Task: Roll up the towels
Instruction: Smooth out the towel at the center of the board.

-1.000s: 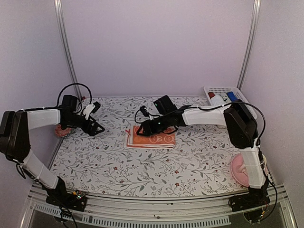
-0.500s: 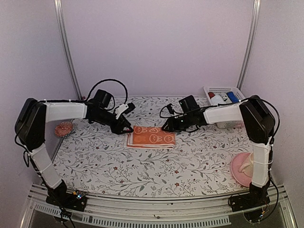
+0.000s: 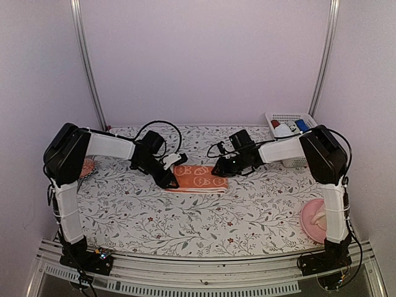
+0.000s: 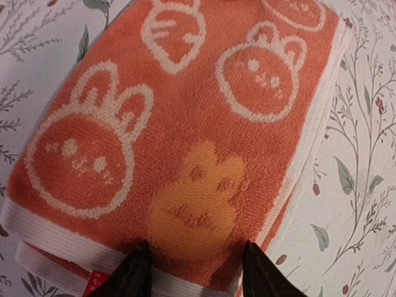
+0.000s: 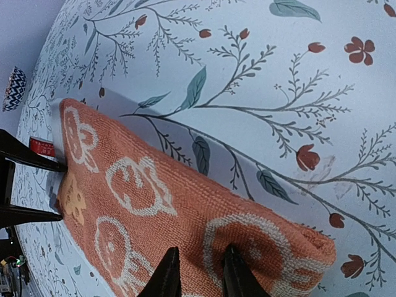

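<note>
One of the towels, orange-red with white bunny-face prints, lies folded flat on the floral tabletop. My left gripper is at its left end. In the left wrist view the towel fills the frame, and the left gripper has its two tips apart at the white-bordered end, with cloth flat between them. My right gripper is at the towel's right end. In the right wrist view its fingers stand close together, pinching the towel near its thick folded edge.
A white basket with bottles stands at the back right. A pink object lies by the right arm's base. A small reddish patterned object sits at the left edge. Metal posts rise at both back corners.
The left arm swung in from the far left to the towel's left end. The right gripper moved from the towel's left part to its right end. Both jaws narrowed onto the cloth.
</note>
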You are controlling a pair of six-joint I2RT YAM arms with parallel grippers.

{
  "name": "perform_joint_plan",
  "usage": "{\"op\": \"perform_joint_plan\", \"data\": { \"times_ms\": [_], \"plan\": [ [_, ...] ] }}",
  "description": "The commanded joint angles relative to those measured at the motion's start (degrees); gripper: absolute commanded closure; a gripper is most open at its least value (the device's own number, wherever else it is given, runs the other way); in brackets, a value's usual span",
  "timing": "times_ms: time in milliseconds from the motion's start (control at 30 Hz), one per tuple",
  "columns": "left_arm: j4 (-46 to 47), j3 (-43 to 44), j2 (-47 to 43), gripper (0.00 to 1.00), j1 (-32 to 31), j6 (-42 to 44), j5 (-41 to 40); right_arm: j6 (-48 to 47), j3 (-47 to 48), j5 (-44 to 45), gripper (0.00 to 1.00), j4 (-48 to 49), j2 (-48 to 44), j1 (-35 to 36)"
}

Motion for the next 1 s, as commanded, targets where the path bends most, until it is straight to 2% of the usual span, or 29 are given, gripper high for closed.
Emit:
{"op": "perform_joint_plan", "data": {
  "times_ms": [0,67,133,333,500,567,767,967],
  "plan": [
    [-4.8,-1.5,0.2,0.53,0.2,-0.3,-6.0,-1.3,1.6,4.2,0.74,-3.3,1.8,-0.3],
    [-6.4,-2.0,0.0,0.58,0.4,0.3,-6.5,-1.7,1.3,5.2,0.75,-3.8,1.5,-0.3],
    [-7.6,-2.7,-0.7,0.59,0.9,0.9,-6.1,-2.1,1.0,5.7,0.75,-4.3,1.3,-0.4],
    [-9.7,-3.4,-2.1,0.53,2.4,1.5,-2.9,-4.3,1.2,4.5,0.75,-4.7,0.6,-0.3],
    [-11.7,0.8,-5.9,0.29,3.4,1.8,4.7,-6.3,0.2,0.7,0.74,-4.4,-2.8,-0.3],
    [-12.3,3.7,-6.5,0.24,3.4,1.7,6.9,-6.3,-1.3,-0.2,0.73,-3.6,-5.6,-0.3],
    [-11.7,10.4,-5.9,0.24,3.4,0.8,11.0,-4.1,-6.2,-2.8,0.72,-1.5,-13.3,-0.2],
    [-10.1,15.2,1.8,0.38,3.4,-0.2,11.8,-0.8,-11.9,-7.3,0.72,4.3,-14.5,0.3]
  ]
}}
